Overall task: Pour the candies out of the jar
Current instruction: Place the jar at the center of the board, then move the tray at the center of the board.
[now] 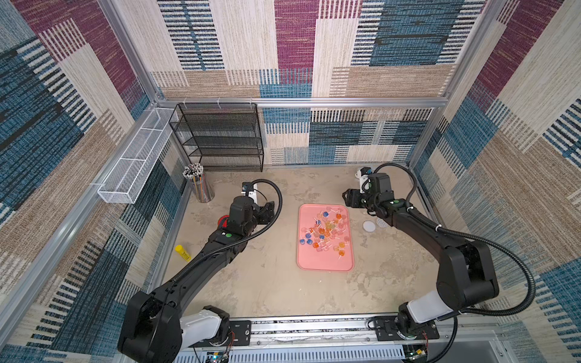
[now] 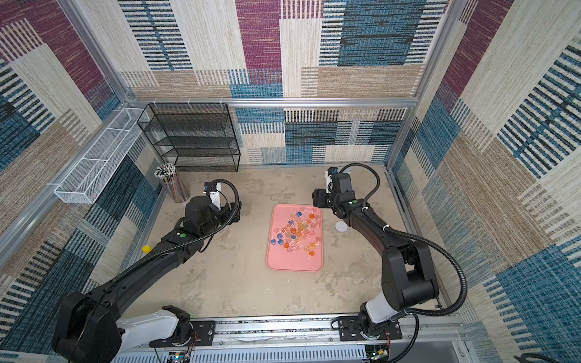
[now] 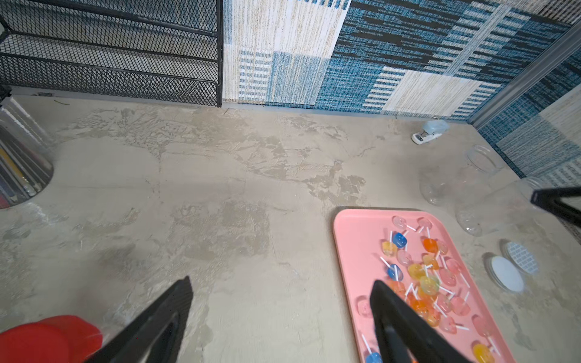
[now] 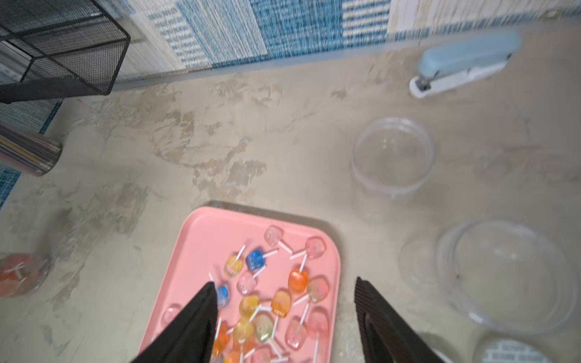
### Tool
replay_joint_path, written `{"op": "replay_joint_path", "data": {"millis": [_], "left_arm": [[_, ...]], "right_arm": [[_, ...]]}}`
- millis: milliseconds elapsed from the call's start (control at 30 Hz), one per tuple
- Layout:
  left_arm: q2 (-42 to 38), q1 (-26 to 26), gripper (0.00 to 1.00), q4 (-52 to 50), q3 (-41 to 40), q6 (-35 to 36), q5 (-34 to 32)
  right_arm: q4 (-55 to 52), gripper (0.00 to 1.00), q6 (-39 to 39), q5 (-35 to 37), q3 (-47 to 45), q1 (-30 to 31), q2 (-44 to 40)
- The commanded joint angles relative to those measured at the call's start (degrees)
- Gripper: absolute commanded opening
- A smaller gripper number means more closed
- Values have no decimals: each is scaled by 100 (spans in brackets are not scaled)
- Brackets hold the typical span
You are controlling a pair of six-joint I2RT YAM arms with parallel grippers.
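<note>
The candies (image 1: 323, 232) (image 2: 297, 232) (image 3: 424, 276) (image 4: 270, 301), small orange, blue, pink and yellow lollipops on white sticks, lie scattered on a pink tray (image 1: 323, 262) (image 4: 213, 239). A clear empty jar (image 4: 509, 276) (image 3: 490, 207) appears upright on the table just right of the tray's far corner. My right gripper (image 4: 284, 292) (image 1: 349, 198) hovers open over that corner, beside the jar, with nothing between its fingers. A second clear empty jar (image 4: 393, 157) stands farther back. My left gripper (image 3: 281, 284) (image 1: 267, 212) is open and empty, left of the tray.
Two round lids (image 1: 369, 226) lie right of the tray. A blue stapler (image 4: 465, 66) sits at the back right. A red-lidded container (image 3: 47, 339) is under my left arm. A pencil cup (image 1: 199, 185), black mesh rack (image 1: 220, 138), white wire basket (image 1: 135, 166) and yellow tube (image 1: 182, 253) line the left.
</note>
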Motion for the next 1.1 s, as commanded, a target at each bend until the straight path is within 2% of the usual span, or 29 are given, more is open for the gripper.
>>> {"op": "replay_joint_path", "data": {"millis": [0, 200, 333, 600, 933, 1067], "left_arm": [[25, 14, 91, 352, -45, -32, -105], [169, 18, 91, 439, 34, -96, 116], [115, 16, 91, 405, 13, -91, 174], [7, 24, 91, 389, -77, -100, 125], [-93, 26, 91, 334, -115, -65, -61], [-144, 25, 91, 298, -135, -62, -144]], "right_arm": [[-188, 59, 433, -496, -513, 32, -283], [-82, 44, 552, -526, -1363, 46, -343], [-29, 39, 522, -211, -1584, 52, -278], [239, 30, 477, 47, -1557, 50, 143], [531, 18, 595, -237, -1565, 55, 436], [663, 9, 652, -307, -1531, 55, 503]]}}
